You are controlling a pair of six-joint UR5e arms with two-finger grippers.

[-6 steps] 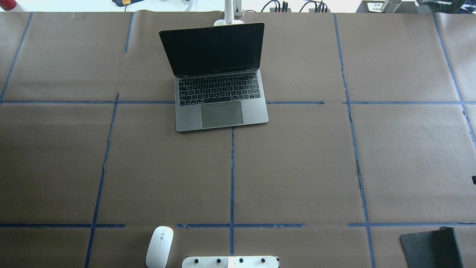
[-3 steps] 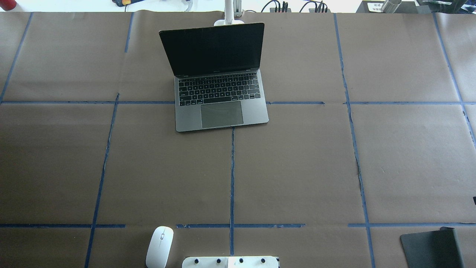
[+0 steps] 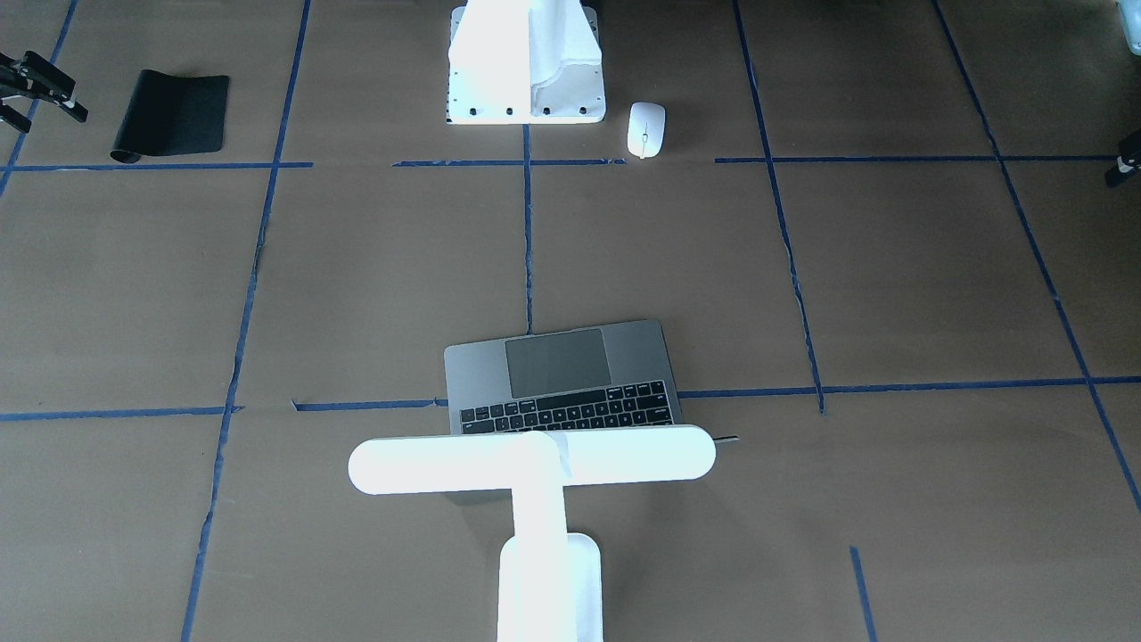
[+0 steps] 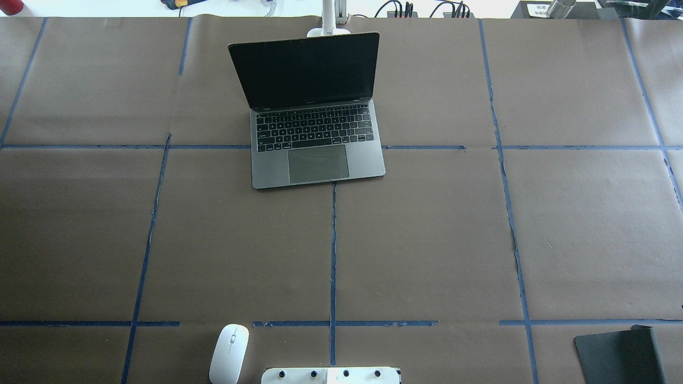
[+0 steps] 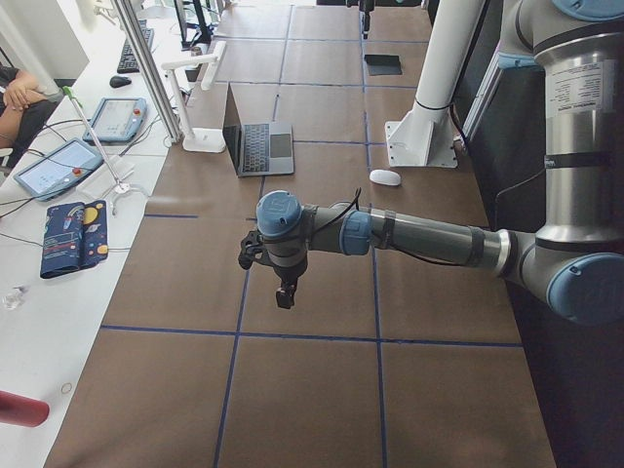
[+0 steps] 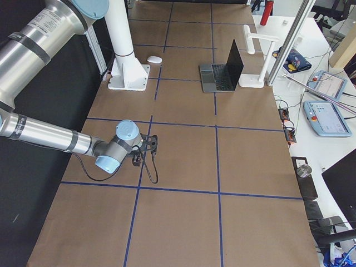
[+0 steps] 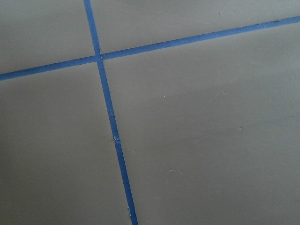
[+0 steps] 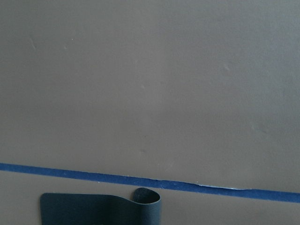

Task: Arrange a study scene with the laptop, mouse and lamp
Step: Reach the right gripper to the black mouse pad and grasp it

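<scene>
I cannot tell if my left fingers gape; my right fingers do; reaching the mouse may strike the pedestal beside it.

No writing here is sharp enough to read.

We spot one change, overhead view only: the dark bit of the right gripper poking in at the table's right edge slides along that edge twd the near right corner, shrinks, & is now all but out of frame.
</scene>
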